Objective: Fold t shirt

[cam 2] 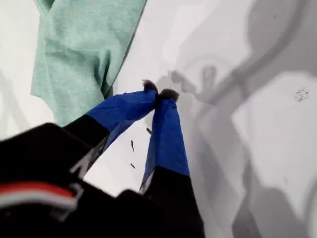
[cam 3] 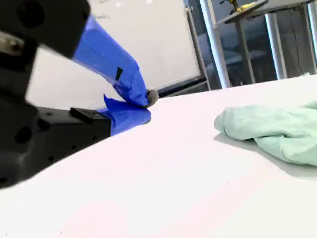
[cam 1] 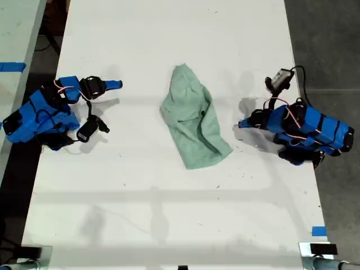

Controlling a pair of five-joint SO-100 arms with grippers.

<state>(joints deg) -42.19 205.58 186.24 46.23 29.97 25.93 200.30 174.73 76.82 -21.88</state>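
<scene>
**White worktop, crumpled shirt at its middle**

The worktop was a long white surface, bare apart from faint scuffs and small dark specks, with soft grey shadows of the arms falling across it. A strip of blue tape sat near its edge at the exterior view's lower right, and another piece of blue tape lay on a pale surface at the exterior view's far left. Dark grey floor showed along the exterior view's right side. In my second wrist view a whiteboard stood beyond the worktop, with metal table legs beside it.

The t shirt lay bunched in a loose heap about the centre of the worktop, touching neither arm, with a tiny dark mark on its upper fabric.

My first claw rested at the exterior view's right, its blue-taped tips pressed together on nothing, just short of the shirt's edge and pointing toward it. My second claw sat at the exterior view's left, well apart from the shirt, its tips likewise together and holding nothing, low above the white surface.
</scene>
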